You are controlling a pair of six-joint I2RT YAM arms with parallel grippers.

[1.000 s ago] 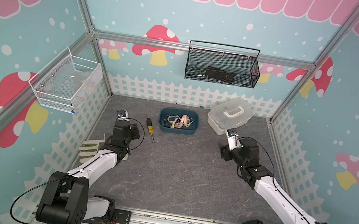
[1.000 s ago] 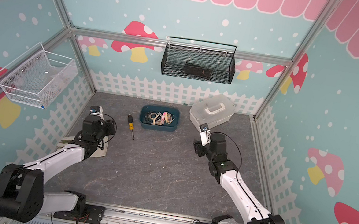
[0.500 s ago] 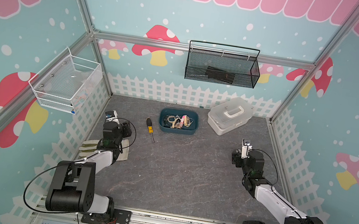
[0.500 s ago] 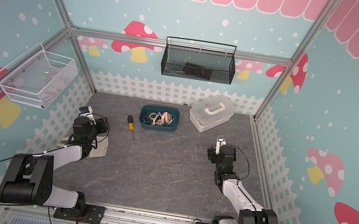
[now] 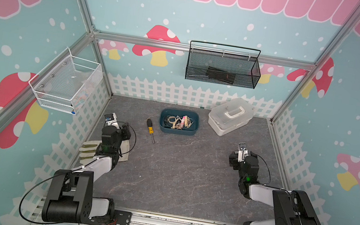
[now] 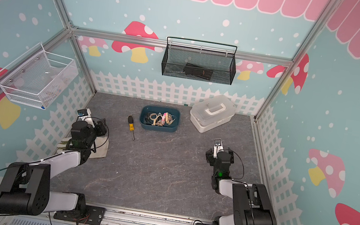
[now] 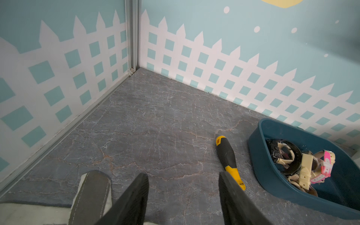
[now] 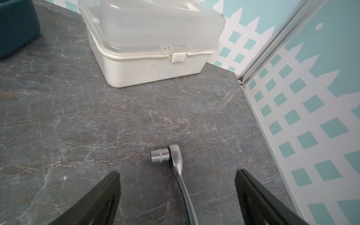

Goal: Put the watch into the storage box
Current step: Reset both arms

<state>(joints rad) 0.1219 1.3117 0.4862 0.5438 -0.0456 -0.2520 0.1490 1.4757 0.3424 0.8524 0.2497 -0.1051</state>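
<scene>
1. Both our arms have drawn back toward their bases since a second ago, away from the storage box (image 5: 179, 121), and our jaws have spread wider as they went.
2. Our left gripper (image 7: 183, 196) has its fingers (image 7: 134, 198) apart with nothing between them; a work glove (image 7: 91, 191) lies just beside one finger and the yellow-handled screwdriver (image 7: 228, 161) just past the other.
3. Our right gripper (image 8: 178, 196) stands wide apart and empty, with the ratchet wrench (image 8: 175, 165) lying on the floor between its fingers and the white case (image 8: 152, 44) farther ahead.
4. Watches (image 7: 303, 165) already lie piled inside the storage box, well beyond our left fingertips; we see no watch on the floor, so we judge the task done.
5. Risks from here:
   - Lowering the right fingers could catch the wrench and drag it.
   - The left fingers could snag the glove beneath them.
</scene>
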